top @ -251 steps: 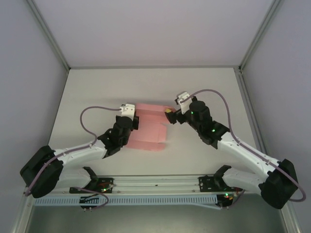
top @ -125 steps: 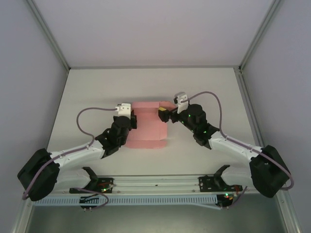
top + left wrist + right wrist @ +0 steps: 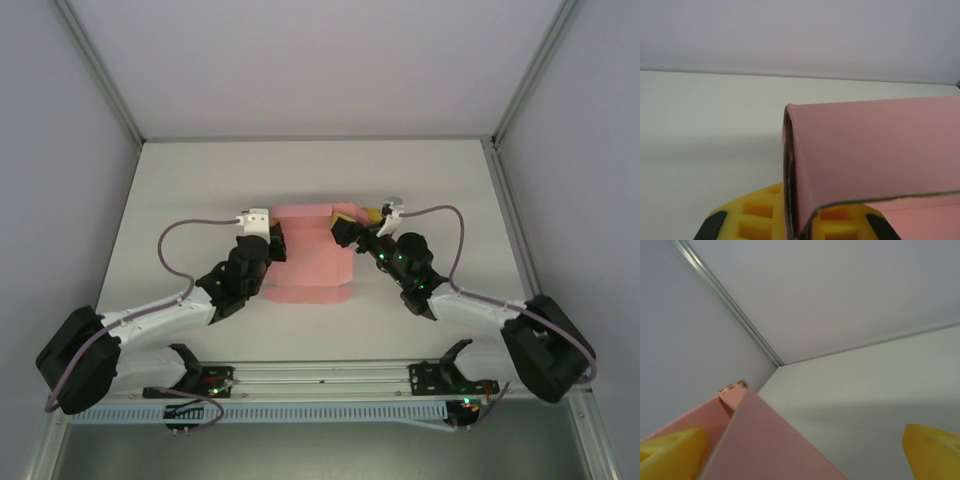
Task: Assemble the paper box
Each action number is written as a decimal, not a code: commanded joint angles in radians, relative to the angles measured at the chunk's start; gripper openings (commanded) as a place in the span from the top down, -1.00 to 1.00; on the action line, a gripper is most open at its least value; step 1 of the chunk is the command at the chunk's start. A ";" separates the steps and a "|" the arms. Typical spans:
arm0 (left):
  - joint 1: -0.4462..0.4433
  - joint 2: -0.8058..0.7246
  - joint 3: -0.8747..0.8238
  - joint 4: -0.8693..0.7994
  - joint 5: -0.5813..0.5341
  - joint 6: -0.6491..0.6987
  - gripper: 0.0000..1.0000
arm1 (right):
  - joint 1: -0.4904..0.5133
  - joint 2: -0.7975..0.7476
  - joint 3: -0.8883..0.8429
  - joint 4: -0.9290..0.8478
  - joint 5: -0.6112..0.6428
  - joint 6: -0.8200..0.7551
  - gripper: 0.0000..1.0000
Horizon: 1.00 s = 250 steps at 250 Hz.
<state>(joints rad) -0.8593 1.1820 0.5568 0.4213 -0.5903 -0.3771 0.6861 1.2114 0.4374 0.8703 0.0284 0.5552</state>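
The pink paper box (image 3: 310, 262) lies partly folded in the middle of the table. My left gripper (image 3: 277, 248) is shut on its left edge. In the left wrist view the doubled pink card (image 3: 875, 150) stands pinched between my yellow pads (image 3: 752, 215), with a folded panel bending off to the right. My right gripper (image 3: 358, 218) is open at the box's far right corner. In the right wrist view its yellow fingers (image 3: 670, 450) stand wide apart, and a raised pink panel (image 3: 765, 450) reaches in between them from the left without being gripped.
The white table (image 3: 440, 190) is walled in by grey panels with metal corner posts (image 3: 105, 85). Cables loop over both arms (image 3: 170, 240). The arm bases and a rail (image 3: 320, 385) run along the near edge.
My right arm has swung in and dropped its elbow, bringing the open gripper to the box's far right corner. The box has shifted slightly. My left gripper keeps its hold.
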 commanded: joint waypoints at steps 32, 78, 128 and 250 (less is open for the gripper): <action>0.036 -0.060 0.020 -0.064 0.009 -0.058 1.00 | 0.002 -0.334 0.005 -0.728 0.198 0.090 -1.00; 0.057 -0.083 0.029 -0.100 0.016 -0.072 1.00 | -0.001 -0.510 -0.123 -0.891 0.258 0.162 -1.00; 0.057 -0.114 0.028 -0.111 0.061 -0.071 1.00 | -0.020 -0.472 -0.190 -0.689 0.263 0.164 -1.00; 0.057 -0.119 0.022 -0.117 0.096 -0.074 1.00 | -0.022 -0.093 -0.060 -0.246 0.120 0.024 -0.99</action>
<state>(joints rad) -0.8066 1.0790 0.5583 0.3084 -0.5026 -0.4397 0.6689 1.0698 0.3058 0.5175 0.2161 0.6415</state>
